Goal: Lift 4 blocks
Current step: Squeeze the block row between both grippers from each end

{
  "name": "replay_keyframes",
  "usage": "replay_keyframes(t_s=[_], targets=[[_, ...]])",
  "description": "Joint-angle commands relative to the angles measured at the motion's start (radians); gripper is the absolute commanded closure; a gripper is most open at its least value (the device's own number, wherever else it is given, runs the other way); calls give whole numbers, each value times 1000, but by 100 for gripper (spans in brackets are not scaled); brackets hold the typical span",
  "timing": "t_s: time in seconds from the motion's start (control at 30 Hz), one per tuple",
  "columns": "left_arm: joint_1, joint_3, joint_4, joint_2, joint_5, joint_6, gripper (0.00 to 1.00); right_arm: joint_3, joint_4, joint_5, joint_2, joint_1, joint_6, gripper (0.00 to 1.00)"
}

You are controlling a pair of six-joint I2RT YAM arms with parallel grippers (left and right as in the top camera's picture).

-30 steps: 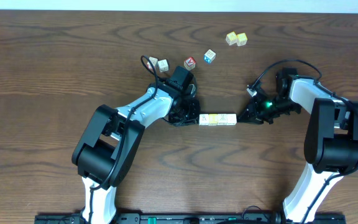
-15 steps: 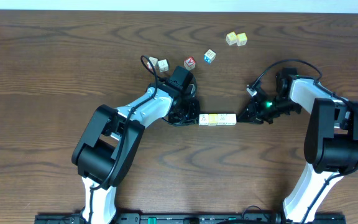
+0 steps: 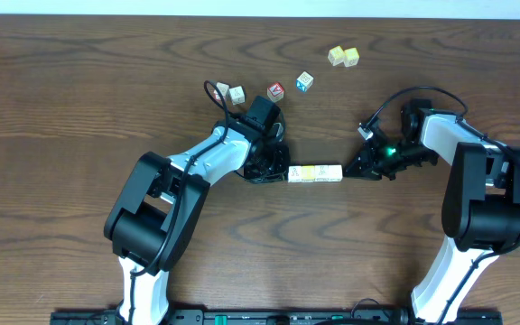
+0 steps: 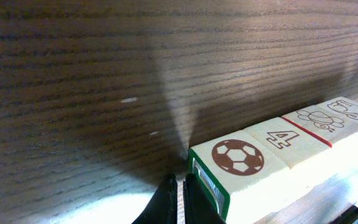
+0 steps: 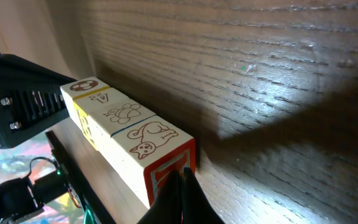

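Observation:
The four blocks (image 3: 315, 173) form one straight row at the table's middle, squeezed end to end between my two grippers. My left gripper (image 3: 283, 171) is shut, its tip (image 4: 180, 202) pressed on the green-edged end of the football block (image 4: 238, 157). My right gripper (image 3: 348, 171) is shut too, its tip (image 5: 182, 194) against the red end face of the cat block (image 5: 151, 140). The row's tops show a football, a 4 or A, a bee and a cat. Whether the row is clear of the table I cannot tell.
Behind the row lie loose cubes: two whitish ones (image 3: 231, 92), a red-faced one (image 3: 276, 91), a blue-faced one (image 3: 305, 82) and a pale yellow-green pair (image 3: 343, 56). A black cable (image 3: 213, 94) loops by the left wrist.
The row of blocks has shifted very slightly to the left and still lies straight. Both grippers stay shut against its ends.

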Motion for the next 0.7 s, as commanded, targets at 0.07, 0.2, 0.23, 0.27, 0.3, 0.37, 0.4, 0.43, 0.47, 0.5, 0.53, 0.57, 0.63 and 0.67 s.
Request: replay_keyframes(t_s=[0.07, 0.2, 0.23, 0.27, 0.3, 0.37, 0.4, 0.43, 0.47, 0.5, 0.53, 0.57, 0.63, 0.67], targets=[[-3, -5, -2, -54, 6, 17, 93, -6, -5, -82, -2, 6, 16, 99], [-3, -5, -5, -62, 5, 17, 93, -6, -2, -109, -2, 6, 15, 99], [-3, -5, -6, -62, 6, 17, 93, -6, -2, -109, -2, 6, 15, 99], [-3, -5, -8, -62, 6, 17, 93, -5, -4, -109, -2, 6, 15, 99], [-3, -5, -9, -62, 6, 17, 93, -5, -6, -110, -2, 6, 15, 99], [-3, -5, -10, -62, 6, 17, 93, -5, -6, -119, -2, 6, 16, 99], [-3, -5, -10, -62, 6, 17, 93, -5, -5, -127, -2, 6, 15, 99], [-3, -5, -10, -62, 6, 17, 93, -5, -6, -139, -2, 6, 15, 99], [-3, -5, -10, -62, 6, 17, 93, -5, -6, -148, -2, 6, 15, 99], [-3, -5, -10, -62, 6, 17, 93, -5, -6, -159, -2, 6, 15, 99], [-3, -5, -10, -62, 6, 17, 93, -5, -6, -163, -2, 6, 15, 99], [-3, -5, -10, -62, 6, 17, 93, -5, -6, -162, -2, 6, 15, 99], [-3, -5, -11, -62, 6, 17, 93, -5, -6, -162, -2, 6, 15, 99], [-3, -5, -13, -62, 6, 17, 93, -5, -9, -162, -2, 6, 15, 99]])
